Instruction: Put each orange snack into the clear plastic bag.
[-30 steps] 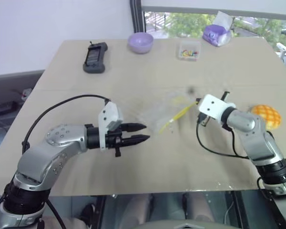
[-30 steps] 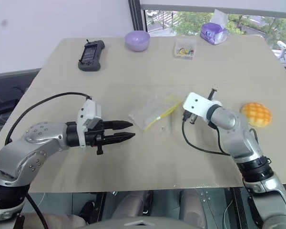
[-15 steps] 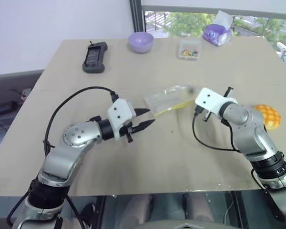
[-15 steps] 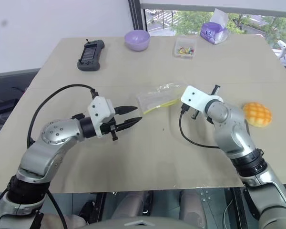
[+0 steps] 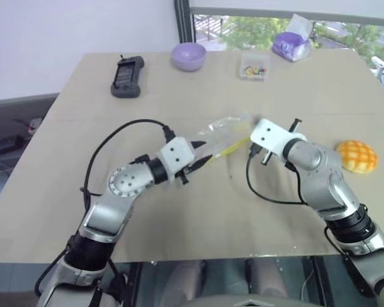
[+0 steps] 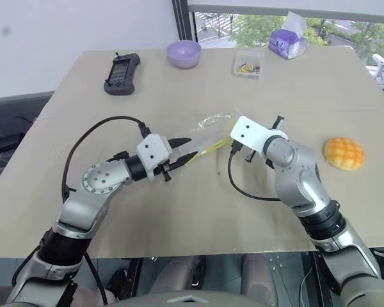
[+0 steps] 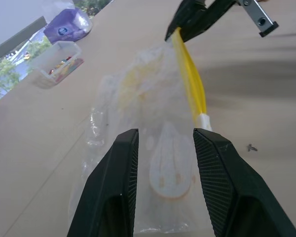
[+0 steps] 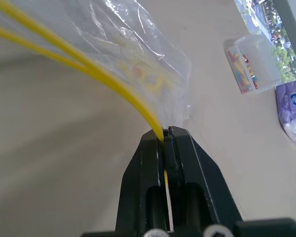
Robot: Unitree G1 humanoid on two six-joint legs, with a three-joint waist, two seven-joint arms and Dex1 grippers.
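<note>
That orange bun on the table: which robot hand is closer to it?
Right. The right gripper pinches the clear plastic bag left of the orange bun; the left gripper, open at the bag's other end, is farther.

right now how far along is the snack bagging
Early. Done: the right gripper has its jaws shut on the yellow zip strip of the clear plastic bag, lifted off the table. In hand: the left gripper, jaws open, straddles the bag's other end. Left: the orange snack sits unbagged.
</note>
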